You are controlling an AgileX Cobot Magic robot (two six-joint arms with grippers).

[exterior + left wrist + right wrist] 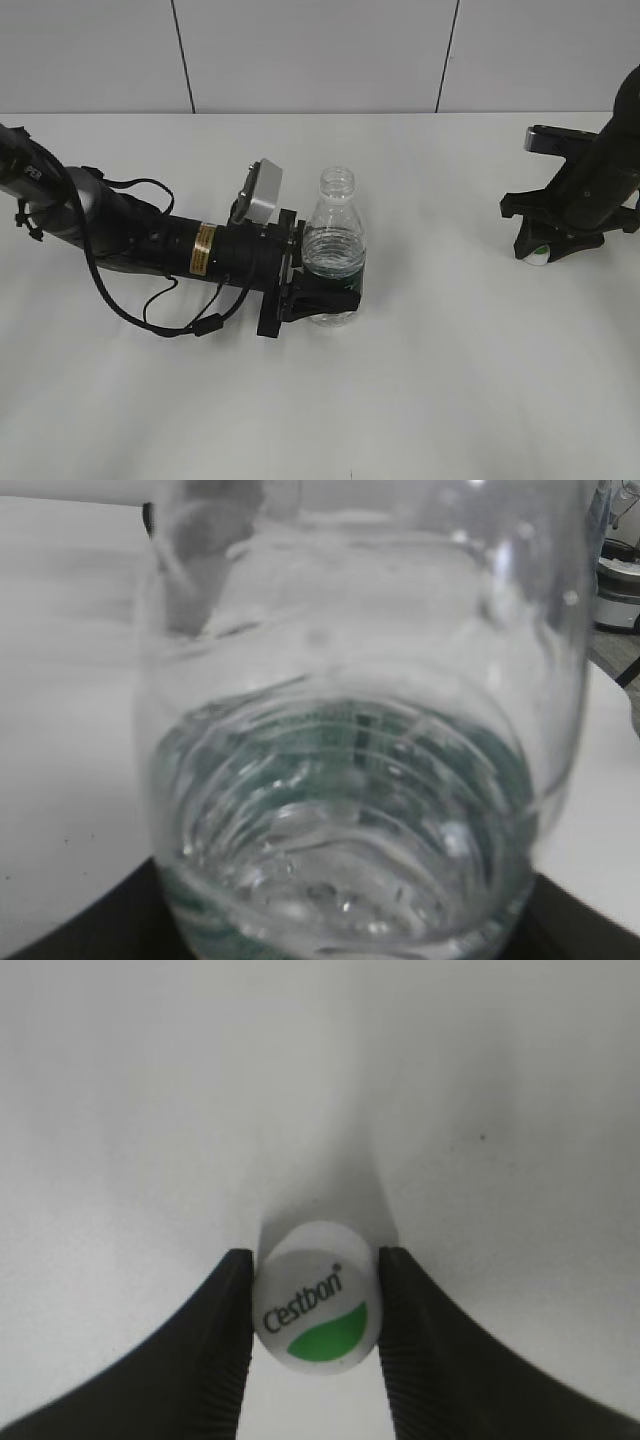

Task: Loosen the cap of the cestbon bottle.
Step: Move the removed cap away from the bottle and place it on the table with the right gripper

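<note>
Standing upright a little right of the frame's centre in the exterior view, the cestbon bottle (pixel 333 245) rests on the white tabletop (pixel 420 400) with its neck open and uncapped. The left end effector (pixel 325 298) reaches in from the left side of the frame and is clenched around the bottle's lower body at the green label band. In the left wrist view the bottle (pixel 350 780) fills nearly the whole frame, with water and the ribbed wall showing. At the right edge of the exterior view, the right end effector (pixel 537 252) sits low on the tabletop, well apart from the bottle. Its wrist view shows both fingers (pixel 215 1360) pressed against the sides of the cap (pixel 316 1296), which lies at lower centre, green mark visible.
</note>
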